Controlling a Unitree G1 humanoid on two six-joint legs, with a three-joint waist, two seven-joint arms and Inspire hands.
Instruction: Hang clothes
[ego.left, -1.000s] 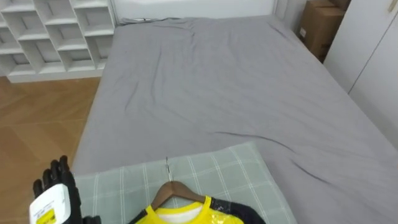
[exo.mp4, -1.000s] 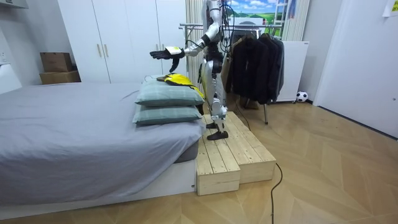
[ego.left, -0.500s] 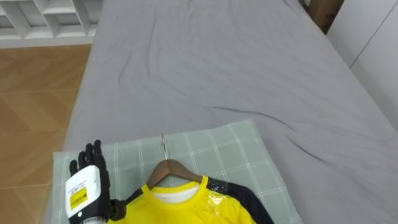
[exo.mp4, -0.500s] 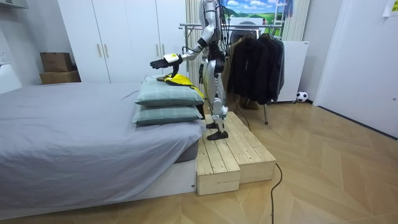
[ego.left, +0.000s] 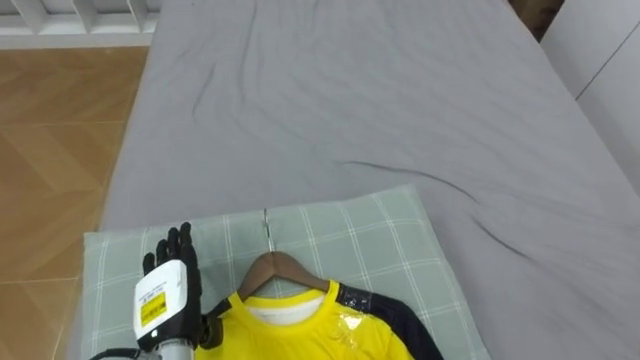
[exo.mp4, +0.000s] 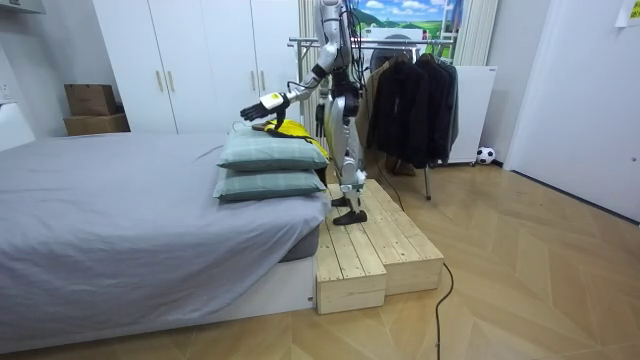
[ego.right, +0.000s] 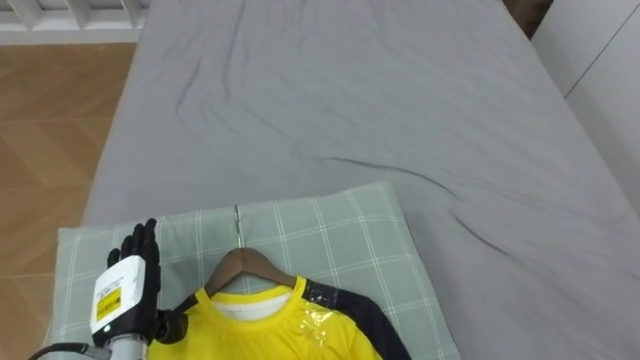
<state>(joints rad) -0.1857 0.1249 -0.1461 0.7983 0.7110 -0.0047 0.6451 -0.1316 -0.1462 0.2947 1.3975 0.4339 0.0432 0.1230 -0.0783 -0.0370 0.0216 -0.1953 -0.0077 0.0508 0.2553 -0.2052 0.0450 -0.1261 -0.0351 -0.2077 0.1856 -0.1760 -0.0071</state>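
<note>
Pillow (ego.left: 385, 240) holds yellow shirt (ego.left: 290, 335) on hanger (ego.left: 281, 271); left hand (ego.left: 168, 300) flat, perhaps touching.

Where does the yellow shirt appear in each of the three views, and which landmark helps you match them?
Left eye view: the yellow shirt lies at the bottom edge, left of centre, on the checked pillow.
Right eye view: bottom edge, slightly further left, on the same pillow.
Room view: upper middle, on the upper pillow of a stack of two, beside the robot.
Shared landmark: the checked pillow.
</note>
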